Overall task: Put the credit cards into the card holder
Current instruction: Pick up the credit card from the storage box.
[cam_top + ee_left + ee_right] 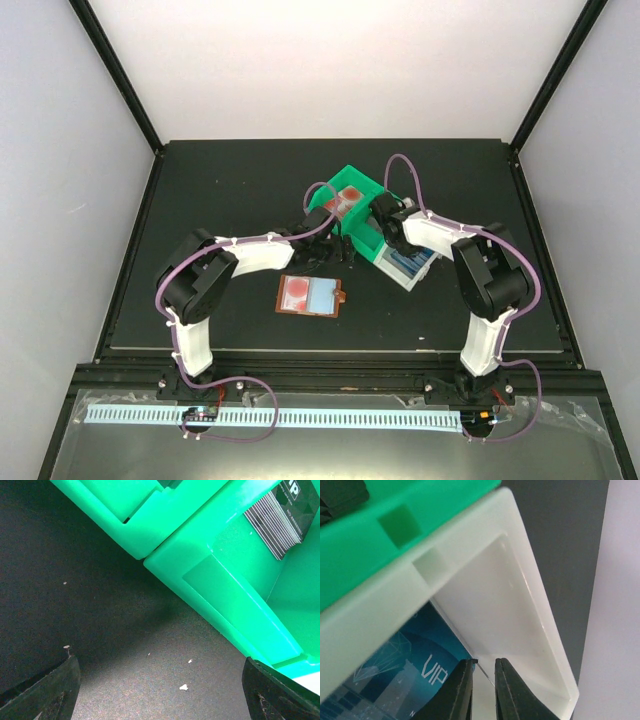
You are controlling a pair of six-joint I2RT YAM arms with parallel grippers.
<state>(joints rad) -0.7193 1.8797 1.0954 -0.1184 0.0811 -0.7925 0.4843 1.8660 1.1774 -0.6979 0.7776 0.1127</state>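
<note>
A robotics lab test cell: a dark matte worktop boxed in by plain white walls and black frame posts, with two white cable-strung arms bolted at its near edge behind a slotted wiring strip.

Each arm was made of white tube parts and fat black round joints. The left arm was in the lower left of the top view. The right arm was in the lower right. A thin purple cable ran along each arm and looped down by its black foot.

In the left wrist view, the left gripper had two black, rough fingers in the bottom corners. In the right wrist view, the right gripper had dark, smooth, long fingers at the bottom of the frame.
</note>
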